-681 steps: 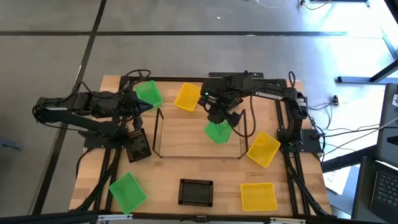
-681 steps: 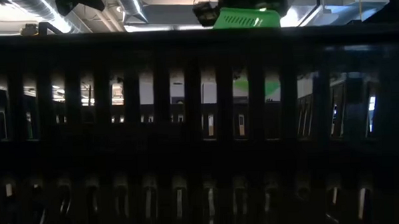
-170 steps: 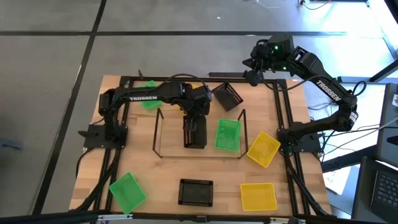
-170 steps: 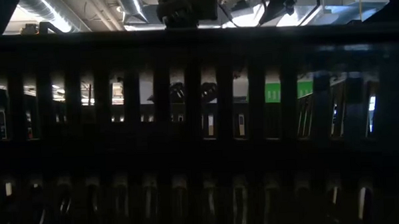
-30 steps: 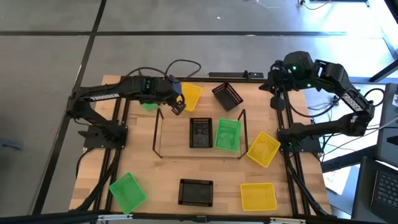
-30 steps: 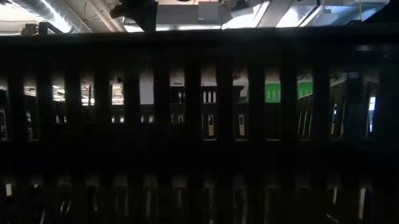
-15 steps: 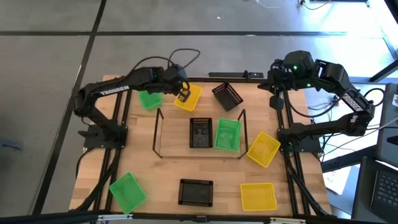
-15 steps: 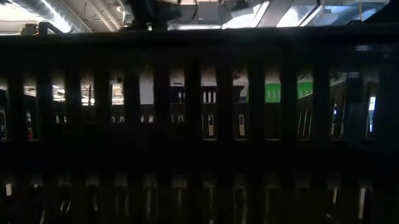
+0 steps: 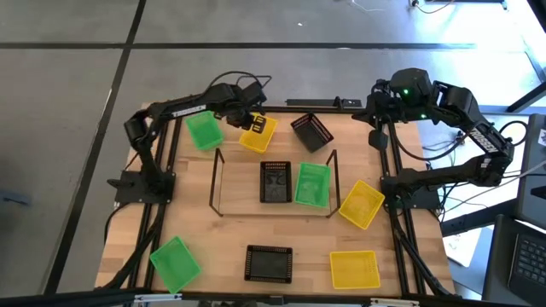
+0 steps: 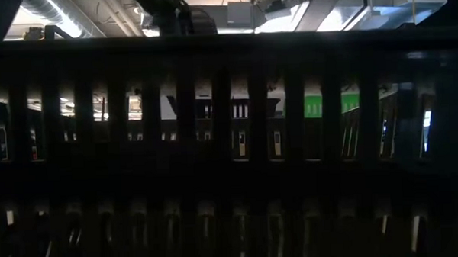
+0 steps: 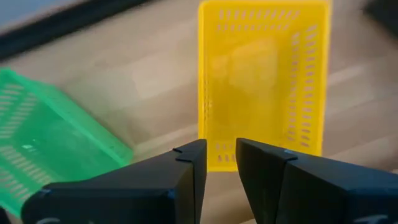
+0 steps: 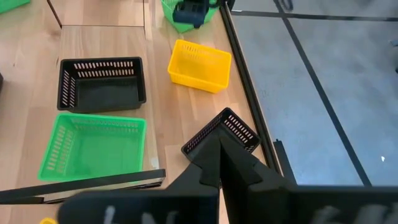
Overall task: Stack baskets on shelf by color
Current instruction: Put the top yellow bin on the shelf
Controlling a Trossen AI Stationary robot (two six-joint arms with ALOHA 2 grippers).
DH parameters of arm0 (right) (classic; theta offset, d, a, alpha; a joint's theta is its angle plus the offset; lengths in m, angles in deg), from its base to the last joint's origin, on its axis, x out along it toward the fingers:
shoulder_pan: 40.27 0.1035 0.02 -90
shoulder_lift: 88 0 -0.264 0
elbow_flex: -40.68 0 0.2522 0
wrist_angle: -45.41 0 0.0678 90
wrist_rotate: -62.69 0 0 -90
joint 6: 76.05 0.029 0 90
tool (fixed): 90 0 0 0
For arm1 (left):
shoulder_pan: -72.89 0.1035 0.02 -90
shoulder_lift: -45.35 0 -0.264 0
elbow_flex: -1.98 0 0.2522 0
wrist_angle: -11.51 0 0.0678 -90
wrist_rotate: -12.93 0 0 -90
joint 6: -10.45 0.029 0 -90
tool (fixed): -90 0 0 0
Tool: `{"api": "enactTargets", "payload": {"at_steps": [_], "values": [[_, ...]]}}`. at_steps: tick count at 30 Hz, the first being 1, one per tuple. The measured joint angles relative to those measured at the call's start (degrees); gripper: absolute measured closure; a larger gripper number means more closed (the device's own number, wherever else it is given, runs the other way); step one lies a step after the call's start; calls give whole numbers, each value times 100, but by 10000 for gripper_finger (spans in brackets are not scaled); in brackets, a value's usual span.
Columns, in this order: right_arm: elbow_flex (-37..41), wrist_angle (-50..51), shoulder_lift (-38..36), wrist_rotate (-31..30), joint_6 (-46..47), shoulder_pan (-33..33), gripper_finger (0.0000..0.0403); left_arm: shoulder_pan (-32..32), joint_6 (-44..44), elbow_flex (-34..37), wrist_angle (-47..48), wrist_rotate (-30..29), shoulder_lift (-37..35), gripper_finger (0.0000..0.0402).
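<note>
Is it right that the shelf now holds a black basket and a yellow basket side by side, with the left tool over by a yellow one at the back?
Not quite. Beside the black basket on the shelf sits a green basket, not a yellow one, as the high view shows. The rest stands: the left tool is at the yellow basket at the table's back edge.

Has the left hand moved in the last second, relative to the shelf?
Yes. The left hand has moved away from the shelf toward the table's far edge and now sits over the yellow basket.
</note>
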Motion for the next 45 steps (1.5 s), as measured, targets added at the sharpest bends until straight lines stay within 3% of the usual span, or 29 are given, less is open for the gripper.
{"api": "enactTargets", "payload": {"at_steps": [15, 36, 45], "values": [[0, 0, 0, -2, 2, -2, 402, 264, 306, 0, -31, 97, 889, 324], [0, 2, 0, -4, 2, -4, 402, 262, 300, -7, -298, -12, 1018, 324], [0, 7, 4, 0, 125, -4, 402, 254, 610, -5, -431, 236, 1361, 324]]}}
